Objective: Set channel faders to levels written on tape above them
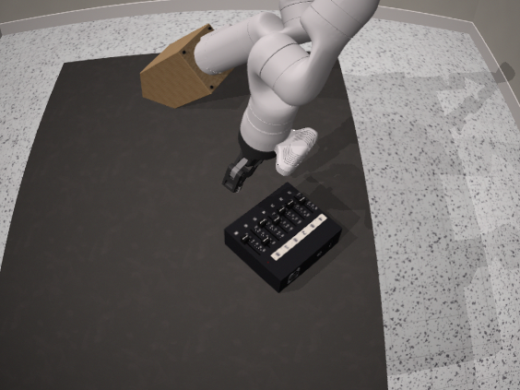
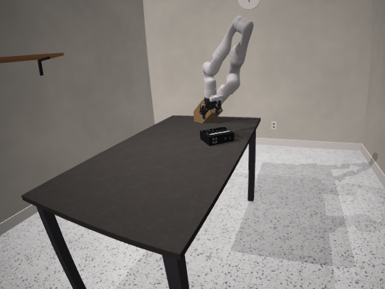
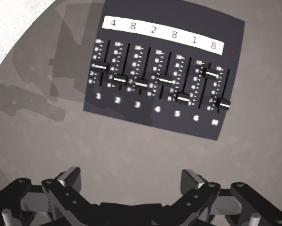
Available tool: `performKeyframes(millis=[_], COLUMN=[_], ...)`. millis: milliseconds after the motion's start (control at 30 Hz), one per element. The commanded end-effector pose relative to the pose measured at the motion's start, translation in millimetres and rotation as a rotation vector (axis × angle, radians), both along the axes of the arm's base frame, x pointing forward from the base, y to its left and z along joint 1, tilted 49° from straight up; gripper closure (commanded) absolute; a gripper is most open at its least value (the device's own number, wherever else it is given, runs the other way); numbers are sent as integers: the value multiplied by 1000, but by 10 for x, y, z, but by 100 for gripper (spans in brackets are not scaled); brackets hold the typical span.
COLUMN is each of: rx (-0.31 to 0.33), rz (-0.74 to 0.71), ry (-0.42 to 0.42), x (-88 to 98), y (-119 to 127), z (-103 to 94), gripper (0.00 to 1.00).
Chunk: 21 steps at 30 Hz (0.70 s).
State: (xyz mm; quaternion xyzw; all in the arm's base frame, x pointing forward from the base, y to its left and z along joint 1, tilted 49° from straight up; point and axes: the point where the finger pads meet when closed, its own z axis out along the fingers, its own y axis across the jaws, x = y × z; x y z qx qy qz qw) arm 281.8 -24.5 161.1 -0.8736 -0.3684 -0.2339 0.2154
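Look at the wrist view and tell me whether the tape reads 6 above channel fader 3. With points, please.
No, the white tape (image 3: pixel 164 35) (image 1: pixel 299 237) reads 2 above channel fader 3 (image 3: pixel 141 84).

- Bench (image 1: pixel 152 250) (image 2: pixel 136 185) (image 3: pixel 135 155): matt, smooth, stone-like
- Desk (image 1: pixel 277 264) (image 2: pixel 205 139) (image 3: pixel 150 116): matt black plastic look
- Tape (image 1: pixel 300 237) (image 2: pixel 219 132) (image 3: pixel 164 35) on desk: matt, papery
- Block (image 1: pixel 172 81) (image 2: pixel 198 116) beyond desk: grained wood

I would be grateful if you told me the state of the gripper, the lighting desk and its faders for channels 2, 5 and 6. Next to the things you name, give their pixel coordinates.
Gripper (image 1: pixel 233 188) (image 2: pixel 210 114) (image 3: pixel 130 180): open, nothing between its fingers.
Lighting desk (image 1: pixel 255 250) (image 2: pixel 207 140) (image 3: pixel 150 116): upright on the table.
Channel 2 fader (image 3: pixel 120 79): low, well short of its taped 8.
Channel 5 fader (image 3: pixel 183 98): near the bottom.
Channel 6 fader (image 3: pixel 211 73): high.
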Motion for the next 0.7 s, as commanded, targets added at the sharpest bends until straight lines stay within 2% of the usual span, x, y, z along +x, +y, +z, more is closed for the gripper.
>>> performKeyframes(millis=[0,267,667], rx=[-4,-35,-139], rz=[30,177,546], ry=[-31,-144,-462], x=[11,41,130], y=[-16,0,13], z=[15,72,261], gripper=[0,0,0])
